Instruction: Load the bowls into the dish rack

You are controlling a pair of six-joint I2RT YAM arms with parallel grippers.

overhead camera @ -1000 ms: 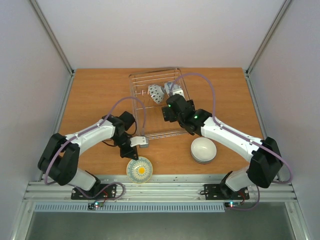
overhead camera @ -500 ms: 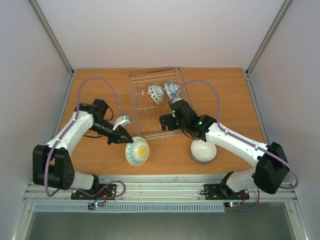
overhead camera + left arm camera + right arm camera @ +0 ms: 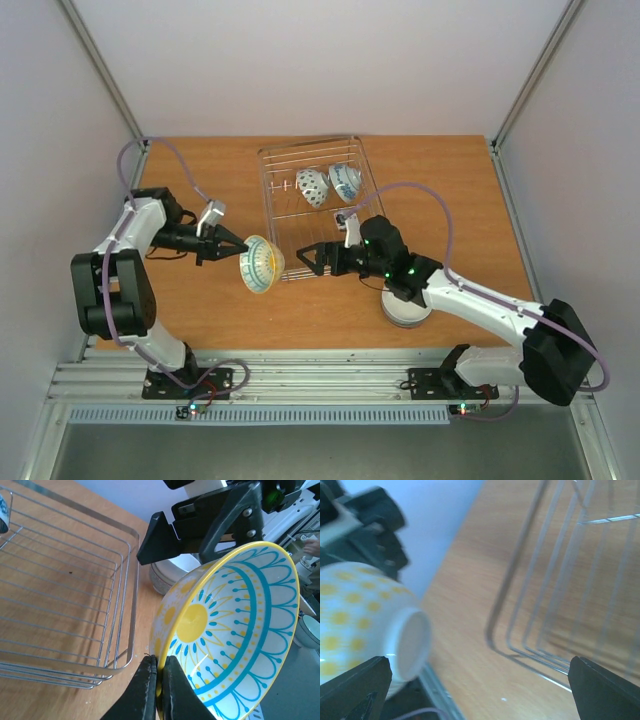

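Observation:
In the top view my left gripper (image 3: 230, 244) is shut on the rim of a yellow-and-blue patterned bowl (image 3: 262, 265). The bowl hangs tipped on its side, just off the near left corner of the wire dish rack (image 3: 288, 215). The left wrist view has my fingers (image 3: 148, 680) pinching the yellow rim of that bowl (image 3: 235, 630). My right gripper (image 3: 316, 258) stands open over the rack's near edge, facing the bowl's foot (image 3: 365, 625). Two patterned bowls, one (image 3: 312, 186) and another (image 3: 345, 182), lean in the rack's far part.
A white bowl (image 3: 405, 302) sits on the table right of the rack, partly under my right arm; it shows again behind the held bowl (image 3: 164, 577). The rack's wire corner (image 3: 520, 630) lies close below my right gripper (image 3: 477, 682). Cables arc above both arms.
My left arm has lifted the patterned bowl from the table's front edge, swung out left and tipped it sideways beside the rack. My right gripper has moved over the rack toward its near left corner.

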